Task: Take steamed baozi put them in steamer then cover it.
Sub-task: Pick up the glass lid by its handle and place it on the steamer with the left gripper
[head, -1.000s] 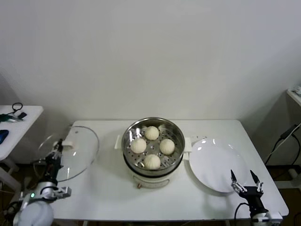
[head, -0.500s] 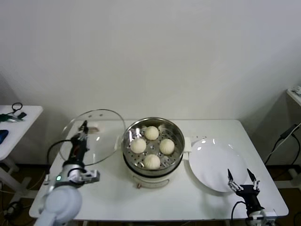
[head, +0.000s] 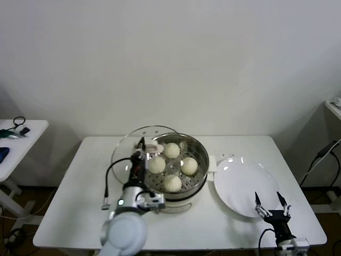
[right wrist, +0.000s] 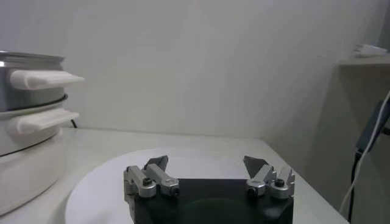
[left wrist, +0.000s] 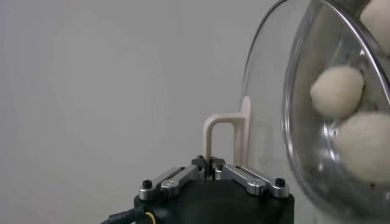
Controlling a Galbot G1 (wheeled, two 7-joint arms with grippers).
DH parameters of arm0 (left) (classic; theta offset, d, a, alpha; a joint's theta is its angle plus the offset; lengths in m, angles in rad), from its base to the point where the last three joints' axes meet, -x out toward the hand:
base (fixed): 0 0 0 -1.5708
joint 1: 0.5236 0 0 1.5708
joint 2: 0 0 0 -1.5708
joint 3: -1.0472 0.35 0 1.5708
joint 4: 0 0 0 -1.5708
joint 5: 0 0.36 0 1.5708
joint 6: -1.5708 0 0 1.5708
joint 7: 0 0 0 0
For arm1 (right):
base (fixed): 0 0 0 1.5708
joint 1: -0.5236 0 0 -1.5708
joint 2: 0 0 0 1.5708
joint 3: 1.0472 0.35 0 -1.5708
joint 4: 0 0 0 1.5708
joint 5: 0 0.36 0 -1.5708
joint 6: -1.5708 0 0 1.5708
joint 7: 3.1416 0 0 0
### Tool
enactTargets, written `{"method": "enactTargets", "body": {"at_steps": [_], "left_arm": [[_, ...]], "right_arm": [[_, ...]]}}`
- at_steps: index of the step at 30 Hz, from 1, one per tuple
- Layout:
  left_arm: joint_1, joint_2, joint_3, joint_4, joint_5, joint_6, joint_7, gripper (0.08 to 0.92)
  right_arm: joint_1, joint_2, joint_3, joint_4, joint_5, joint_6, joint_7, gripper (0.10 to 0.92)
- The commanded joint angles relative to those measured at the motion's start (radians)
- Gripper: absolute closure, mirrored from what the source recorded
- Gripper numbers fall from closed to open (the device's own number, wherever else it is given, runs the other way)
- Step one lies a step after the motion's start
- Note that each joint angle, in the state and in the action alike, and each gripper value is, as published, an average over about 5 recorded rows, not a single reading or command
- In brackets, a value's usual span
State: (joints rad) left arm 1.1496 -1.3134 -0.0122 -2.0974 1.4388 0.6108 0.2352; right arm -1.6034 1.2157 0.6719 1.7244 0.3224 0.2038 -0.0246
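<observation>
Jaws pinch cover [head: 139, 146] handle, tilted beside steamer [head: 198, 172].

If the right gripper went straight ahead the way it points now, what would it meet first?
Probably nothing near: the open right gripper points out over the white plate, and beyond that only the wall shows, though depth is unclear.

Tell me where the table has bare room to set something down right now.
Bare table lies left of the steamer, to the table's left edge. The white plate is bare but fills the right side. The middle is crowded: steamer, baozi, and the lid in the left tool.
</observation>
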Motion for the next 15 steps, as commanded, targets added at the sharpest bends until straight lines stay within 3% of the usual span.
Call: {"method": "enactTargets", "body": {"at_steps": [1,5,15], "left_arm": [[-0.046,-0.207,0.138,0.080,0.166,0.044,0.040,0.866],[-0.057,-0.247,0.142,0.141,0.177,0.044,0.023,0.866],[-0.050,-0.265,0.125,0.245,0.214,0.033,-0.031,0.866]], "right_arm": [[-0.004,0.000,0.001,-0.008,-0.005,0.013,-0.001,0.203],[-0.008,-0.001,0.005,-0.010,-0.003,0.019,0.000,0.203],[-0.011,0.002,0.004,-0.018,0.000,0.032,0.001,0.203]]}}
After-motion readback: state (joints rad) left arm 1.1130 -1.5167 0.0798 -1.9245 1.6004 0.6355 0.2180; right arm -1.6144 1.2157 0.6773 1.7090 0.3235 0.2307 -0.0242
